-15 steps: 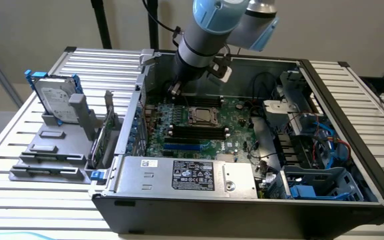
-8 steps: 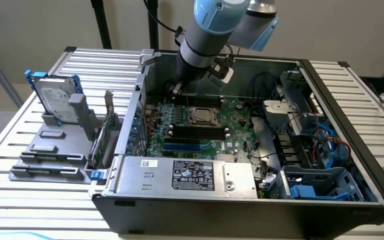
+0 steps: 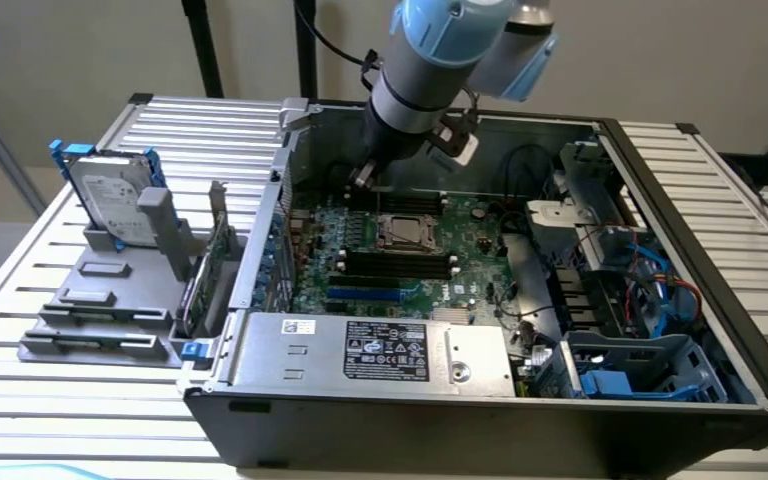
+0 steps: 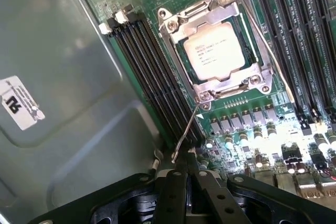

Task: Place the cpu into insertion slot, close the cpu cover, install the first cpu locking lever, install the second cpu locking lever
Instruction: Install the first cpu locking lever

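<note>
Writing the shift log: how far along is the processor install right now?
Done: the chip sits seated, the metal cover closed around it. In hand: the end effector is by one lever, which sticks out unlatched. Left: latching it; whether the other lever is latched, I cannot tell.

Hard drive (image 3: pixel 108 198) upright on grey stand (image 3: pixel 97 300), exterior view's left; power supply (image 3: pixel 371 350) inside case (image 3: pixel 491 432); black memory slots (image 4: pixel 150 72).

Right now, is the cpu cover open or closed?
Closed: the cpu cover lies flat around the cpu, which shows through its square opening.
</note>
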Controlling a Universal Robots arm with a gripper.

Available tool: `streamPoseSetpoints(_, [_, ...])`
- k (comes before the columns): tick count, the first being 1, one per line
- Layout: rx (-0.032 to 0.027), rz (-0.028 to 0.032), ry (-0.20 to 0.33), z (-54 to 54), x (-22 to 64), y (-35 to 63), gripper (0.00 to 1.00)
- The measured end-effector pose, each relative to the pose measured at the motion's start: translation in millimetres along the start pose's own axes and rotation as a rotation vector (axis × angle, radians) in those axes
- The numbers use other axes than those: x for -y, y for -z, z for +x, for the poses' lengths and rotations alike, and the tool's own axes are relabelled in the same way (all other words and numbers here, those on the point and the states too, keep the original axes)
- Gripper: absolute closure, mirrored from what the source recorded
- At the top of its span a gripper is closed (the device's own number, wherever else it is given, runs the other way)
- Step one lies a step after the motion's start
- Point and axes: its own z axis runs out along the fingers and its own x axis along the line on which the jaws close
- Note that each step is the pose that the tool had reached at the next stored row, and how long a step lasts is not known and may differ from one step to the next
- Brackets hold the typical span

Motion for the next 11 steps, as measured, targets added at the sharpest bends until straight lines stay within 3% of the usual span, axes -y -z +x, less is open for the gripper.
streamPoseSetpoints(7, [-0.0032, -0.0019, -0.005, 7.1, -13.0, 3.1, 0.89])
streamPoseSetpoints(11, [-0.0064, -0.0048, -0.013, 7.5, -15.2, 2.0, 0.89])
